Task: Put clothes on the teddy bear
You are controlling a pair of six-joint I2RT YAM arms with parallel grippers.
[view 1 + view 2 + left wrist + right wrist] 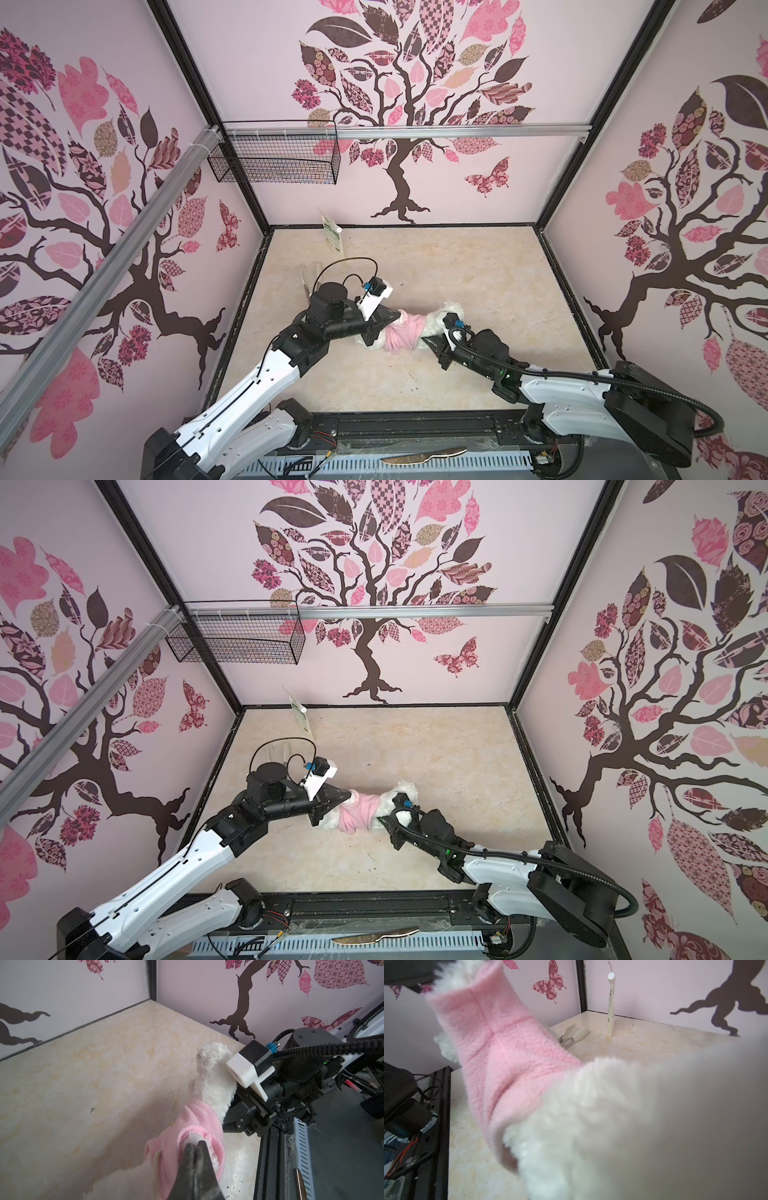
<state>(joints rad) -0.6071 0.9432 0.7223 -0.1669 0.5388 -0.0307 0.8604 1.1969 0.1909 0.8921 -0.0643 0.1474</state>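
Observation:
The fluffy white teddy bear (451, 311) (405, 789) is held up over mid-table by my left gripper, its trunk inside a pink hoodie (405, 332) (358, 812). My left gripper (388, 322) (345, 800) is at the hoodie's left end. In the left wrist view it (196, 1144) is shut on a tuft of white bear fur sticking out of a pink opening (199, 1136). My right gripper (428, 343) (384, 823) presses against the bear's other end. Bear fur (591, 1105) fills the right wrist view beside the hoodie (500, 1043) and hides the jaws.
A black wire basket (274, 156) hangs on the back rail. A slim cream tube (332, 237) (610, 1001) stands near the back wall, with a pale clip-like tool (574, 1033) lying beside it. A knife (424, 457) rests on the front rail.

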